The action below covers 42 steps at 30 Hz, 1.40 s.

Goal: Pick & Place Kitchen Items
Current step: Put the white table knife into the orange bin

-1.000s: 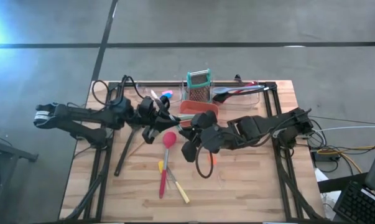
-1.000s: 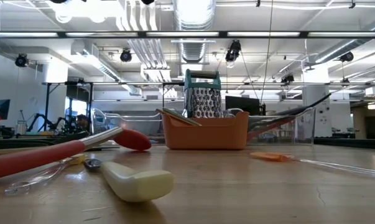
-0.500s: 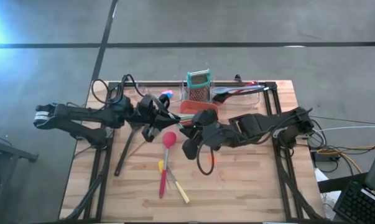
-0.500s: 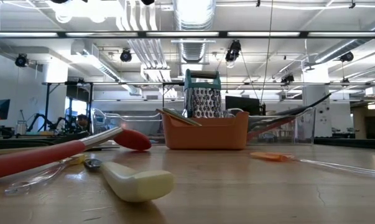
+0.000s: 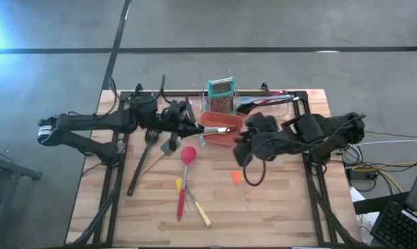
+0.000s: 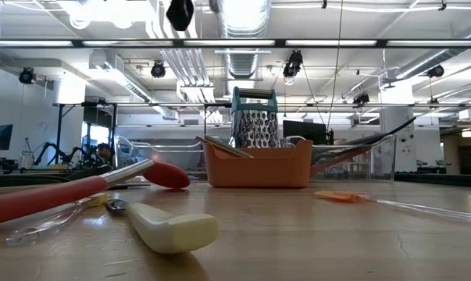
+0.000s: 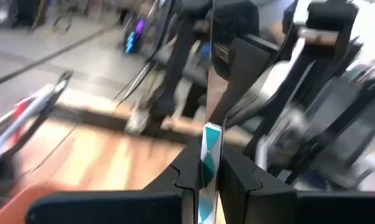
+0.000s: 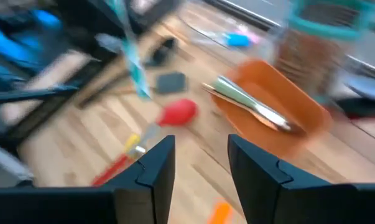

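My left gripper [image 5: 196, 131] hovers by the left side of the red-orange bin [image 5: 230, 138], shut on a slim teal-and-white utensil [image 8: 132, 59]. My right gripper [image 8: 201, 168] stands open with nothing between its fingers, to the right of the bin in the high view [image 5: 246, 149]. A grey-green utensil [image 8: 249, 106] lies inside the bin. On the wood lie a red spoon [image 5: 187, 155], a yellow-handled knife [image 5: 201, 213], an orange scraper [image 5: 236, 178] and a black spatula [image 5: 147, 142]. My left gripper pinches the slim utensil between its two fingers [image 7: 187, 177], on a teal-and-white patterned stretch [image 7: 210, 146]. The utensil runs on beyond the fingertips as a thin pale shaft [image 7: 211, 56]. In the right wrist view it stands steeply, and its lower end [image 8: 143, 92] seems clear of the table.
The teal-framed box grater [image 5: 220, 97] stands just behind the bin. More utensils [image 5: 263, 101] lie along the far edge. Black cables loop over the table by the right arm [image 5: 253, 176]. Bare wood lies toward the near edge [image 5: 277, 214].
My right gripper has drawn back from the middle of the table toward the right edge, uncovering the bin. My left gripper has moved right toward the bin with the slim utensil, and has come down a little.
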### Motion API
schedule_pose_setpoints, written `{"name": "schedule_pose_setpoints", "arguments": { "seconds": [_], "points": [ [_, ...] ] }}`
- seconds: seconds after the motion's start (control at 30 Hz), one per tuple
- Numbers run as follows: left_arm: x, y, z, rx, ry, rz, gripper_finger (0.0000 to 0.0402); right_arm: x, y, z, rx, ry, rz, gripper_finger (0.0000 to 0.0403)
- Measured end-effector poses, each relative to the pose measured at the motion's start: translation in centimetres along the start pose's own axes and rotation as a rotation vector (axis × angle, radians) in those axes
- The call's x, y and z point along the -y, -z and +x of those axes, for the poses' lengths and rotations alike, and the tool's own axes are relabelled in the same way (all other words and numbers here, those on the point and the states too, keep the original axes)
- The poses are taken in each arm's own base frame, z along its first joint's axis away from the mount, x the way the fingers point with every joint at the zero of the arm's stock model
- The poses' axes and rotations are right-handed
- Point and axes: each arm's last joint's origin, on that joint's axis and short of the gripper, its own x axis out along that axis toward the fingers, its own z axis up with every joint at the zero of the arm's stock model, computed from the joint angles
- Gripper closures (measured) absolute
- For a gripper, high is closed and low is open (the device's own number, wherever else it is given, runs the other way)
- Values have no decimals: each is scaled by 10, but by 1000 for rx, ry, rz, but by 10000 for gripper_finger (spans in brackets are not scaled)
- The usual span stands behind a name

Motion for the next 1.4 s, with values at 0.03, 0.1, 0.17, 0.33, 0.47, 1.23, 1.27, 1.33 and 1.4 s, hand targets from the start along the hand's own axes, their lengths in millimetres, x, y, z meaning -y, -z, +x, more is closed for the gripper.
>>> {"name": "schedule_pose_setpoints", "arguments": {
  "seconds": [0.03, 0.1, 0.17, 0.33, 0.47, 1.23, 1.27, 1.33, 1.4],
  "points": [
    [-2, -3, -1, -40, -23, 11, 368, 3, 2, -1, -15, 28, 10, 263],
    [-7, -10, -4, -118, -80, 30, 368, 10, 5, -6, -33, 71, 32, 267],
    [-12, -18, -5, -180, -120, 48, 368, 18, 8, -11, -46, 123, 45, 272],
    [-30, -35, -3, -367, -227, 42, 368, 29, 9, -25, -9, 132, 55, 282],
    [-45, -44, 6, -529, -330, 41, 368, 38, 9, -33, 32, 135, 60, 289],
    [-120, 12, 87, -1427, -558, 77, 368, 55, 15, -34, 72, 180, 37, 316],
    [-122, 16, 90, -1452, -554, 71, 368, 57, 15, -36, 80, 178, 41, 315],
    [-127, 24, 97, -1484, -549, 64, 368, 59, 13, -39, 110, 182, 45, 312],
    [-130, 29, 102, -1498, -548, 61, 368, 61, 12, -41, 132, 187, 46, 312]
  ]
}}
